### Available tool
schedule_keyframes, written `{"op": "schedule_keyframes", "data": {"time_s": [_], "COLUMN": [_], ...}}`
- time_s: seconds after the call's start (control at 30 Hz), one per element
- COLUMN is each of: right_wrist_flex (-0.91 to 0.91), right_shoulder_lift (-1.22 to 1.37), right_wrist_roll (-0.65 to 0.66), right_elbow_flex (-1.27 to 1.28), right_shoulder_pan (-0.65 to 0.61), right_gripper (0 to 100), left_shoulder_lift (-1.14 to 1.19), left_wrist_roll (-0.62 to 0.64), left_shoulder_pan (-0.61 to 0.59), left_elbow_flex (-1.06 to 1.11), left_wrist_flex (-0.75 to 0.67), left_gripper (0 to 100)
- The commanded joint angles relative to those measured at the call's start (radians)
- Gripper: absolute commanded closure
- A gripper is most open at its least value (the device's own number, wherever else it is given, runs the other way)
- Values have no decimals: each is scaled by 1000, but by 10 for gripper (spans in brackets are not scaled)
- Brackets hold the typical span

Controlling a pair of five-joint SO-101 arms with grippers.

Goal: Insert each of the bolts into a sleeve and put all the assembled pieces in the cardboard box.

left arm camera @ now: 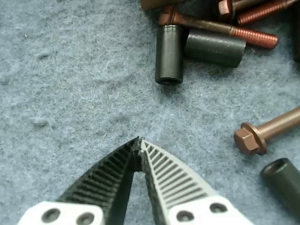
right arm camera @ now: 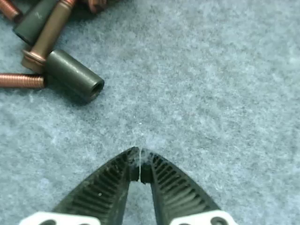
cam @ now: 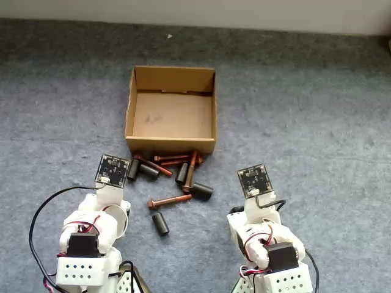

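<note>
Starting out, left gripper (left arm camera: 139, 142) and right gripper (right arm camera: 139, 152) both clenched on nothing.
Likely next: opening over loose bolt (cam: 170, 201) near sleeve (cam: 160, 223).

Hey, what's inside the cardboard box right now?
The cardboard box shows only its bare brown floor, with nothing in it. The bolts and sleeves lie on the carpet in front of it. A thin strip of floor behind the near wall is hidden.
</note>
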Motion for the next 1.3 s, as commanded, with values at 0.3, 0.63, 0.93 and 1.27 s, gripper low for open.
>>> {"op": "schedule_keyframes", "data": {"time_s": [0.3,0.63,0.93,1.27], "right_wrist_flex": [-108,-220,-168,-162], "right_shoulder_lift": [-8,-4,243,880], "right_wrist_roll": [14,275,269,186], "right_elbow_flex": [28,-189,-463,-773], "right_shoulder_pan": [252,292,73,-133], "right_gripper": [978,978,913,889], "left_shoulder_lift": [-7,-7,-7,-7], "left_wrist_roll": [-8,-155,-298,-298], "left_shoulder_pan": [-160,-246,-262,-283], "left_elbow_flex": [-77,-42,-47,-47], "left_wrist_flex": [5,11,46,46], "left_gripper": [993,993,993,993]}}
